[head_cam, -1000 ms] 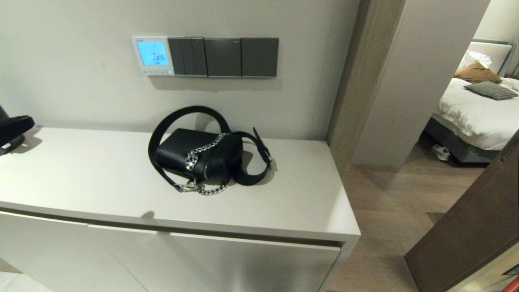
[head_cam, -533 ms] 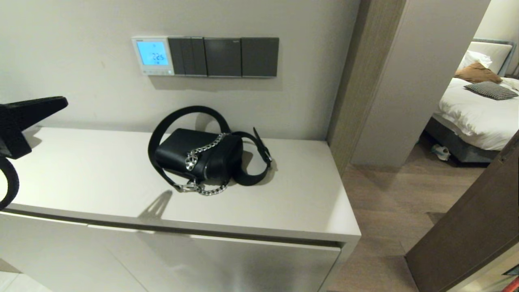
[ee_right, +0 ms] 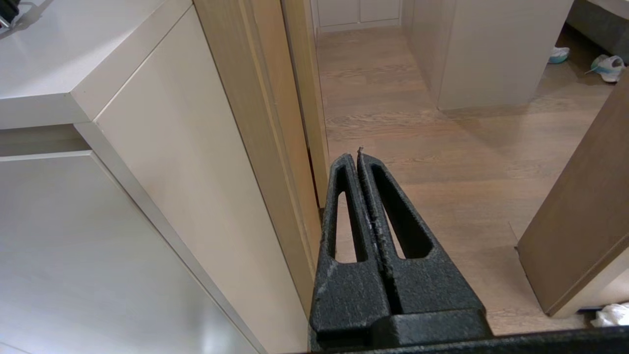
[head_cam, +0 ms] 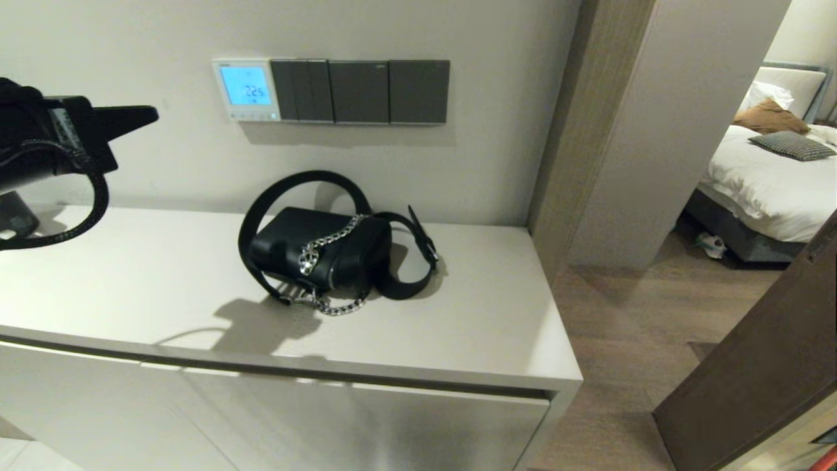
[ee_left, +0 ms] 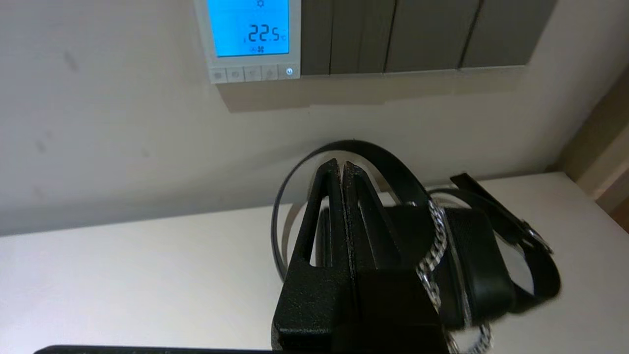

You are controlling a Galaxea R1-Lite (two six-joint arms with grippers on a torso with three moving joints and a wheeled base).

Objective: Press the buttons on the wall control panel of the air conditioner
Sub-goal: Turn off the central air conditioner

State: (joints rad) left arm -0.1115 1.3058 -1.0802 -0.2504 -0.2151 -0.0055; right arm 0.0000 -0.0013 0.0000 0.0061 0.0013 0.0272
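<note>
1. One long white cabinet (head_cam: 458, 340) runs along the wall; its front edge and right-hand end are square, and past that end lies open wooden floor (head_cam: 628, 366) leading to a doorway with a bed (head_cam: 765, 176) beyond.
2. Bare wall (head_cam: 131, 39) stretches left of and below the plates, giving free room between the cabinet top and the panel row.
3. Three dark grey switch plates (head_cam: 359, 91) sit in a line on the wall, touching the right side of the air conditioner's wall control panel (head_cam: 246, 90).
4. A black shoulder bag (head_cam: 320, 252) with a silver chain (head_cam: 330, 245) lies on the cabinet top, below the plates and slightly right of the panel; its looped strap (head_cam: 294, 186) rises against the wall but stays well under the panel.
5. The left gripper (head_cam: 147, 116) hangs in the air at the left, above the cabinet top, level with the lower part of the panel and pointing toward it, apart from the wall; its fingers (ee_left: 334, 196) are pressed together with nothing between them.
6. The right gripper (ee_right: 357, 156) is low beside the cabinet's right end, over the floor, its fingers likewise closed on nothing.
7. The panel's blue screen (ee_left: 248, 27) glows with digits.
8. The buttons (ee_left: 253, 73) form a row along the panel's bottom edge, with nothing touching them.
</note>
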